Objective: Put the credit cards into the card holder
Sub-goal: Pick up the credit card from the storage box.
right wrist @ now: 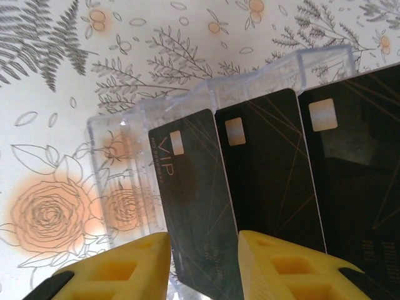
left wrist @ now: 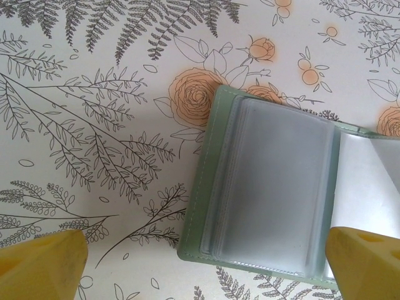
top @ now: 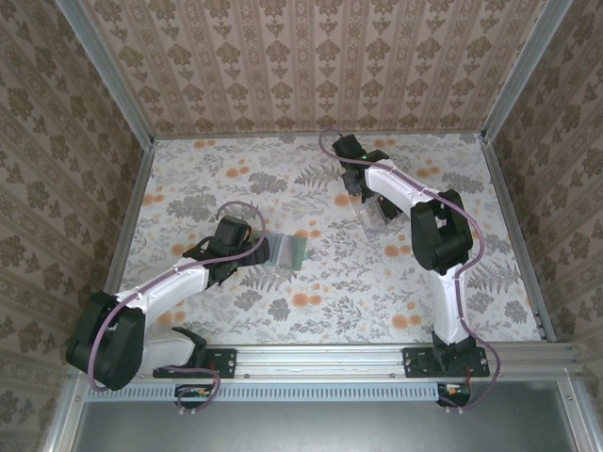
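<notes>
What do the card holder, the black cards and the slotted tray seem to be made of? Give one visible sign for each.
Card holder: likely faux leather, matte sage green, with a seam line along its edge; its sleeves are clear glossy film.
Cards: probably plastic, smooth black, with thin gold lines.
Slotted tray: rigid clear plastic; the floral table shows through.

Rightmost credit card (right wrist: pixel 356 187) and flap of card holder (left wrist: pixel 269 187), each cut off at right edge

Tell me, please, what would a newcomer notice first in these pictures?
Three black credit cards stand in a clear tray right of centre, the right gripper straddling the one marked VIP. Nearer the middle, the green card holder lies open between the wide-open fingers of the left gripper.
</notes>
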{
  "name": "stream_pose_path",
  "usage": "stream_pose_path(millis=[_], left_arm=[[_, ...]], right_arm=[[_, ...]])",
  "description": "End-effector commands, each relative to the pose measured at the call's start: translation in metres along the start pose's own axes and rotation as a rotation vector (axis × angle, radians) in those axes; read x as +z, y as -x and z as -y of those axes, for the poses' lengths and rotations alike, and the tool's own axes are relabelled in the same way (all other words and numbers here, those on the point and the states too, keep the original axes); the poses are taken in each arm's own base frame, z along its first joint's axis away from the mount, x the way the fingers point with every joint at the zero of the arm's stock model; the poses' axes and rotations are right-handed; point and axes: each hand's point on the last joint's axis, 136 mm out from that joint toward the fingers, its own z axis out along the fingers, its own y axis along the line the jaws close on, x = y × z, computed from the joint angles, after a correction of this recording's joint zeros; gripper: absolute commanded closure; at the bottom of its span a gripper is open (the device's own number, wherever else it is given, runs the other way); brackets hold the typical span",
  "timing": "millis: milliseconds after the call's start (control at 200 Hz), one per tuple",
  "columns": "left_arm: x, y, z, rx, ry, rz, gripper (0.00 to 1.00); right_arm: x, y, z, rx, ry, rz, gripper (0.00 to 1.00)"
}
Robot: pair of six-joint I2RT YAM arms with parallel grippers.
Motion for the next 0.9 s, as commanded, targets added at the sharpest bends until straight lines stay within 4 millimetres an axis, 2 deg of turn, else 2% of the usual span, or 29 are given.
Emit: stream_pose_path(millis=[0,450,645,895], left_arm=[[-0.005,0.01,0.002,0.008,-0.007,0.011,0.0],[-0.004,0.009,0.003,0.002,-0.009,0.01,0.0],[-0.002,0.008,0.002,0.005,-0.003,0.007,0.0],[-0.002,0.008,0.002,0.007,-0.005,0.007,0.0]], right_arm=[[0.004,0.002,0.006,-0.014,-0.025,-0.012,0.65],[0.005,0.004,-0.005,0.008,0.044,-0.013,0.69],[0.006,0.006,-0.007,0.009,0.055,-0.013,0.77],[0.005,0.009,-0.008,0.038,0.084,-0.011,0.78]])
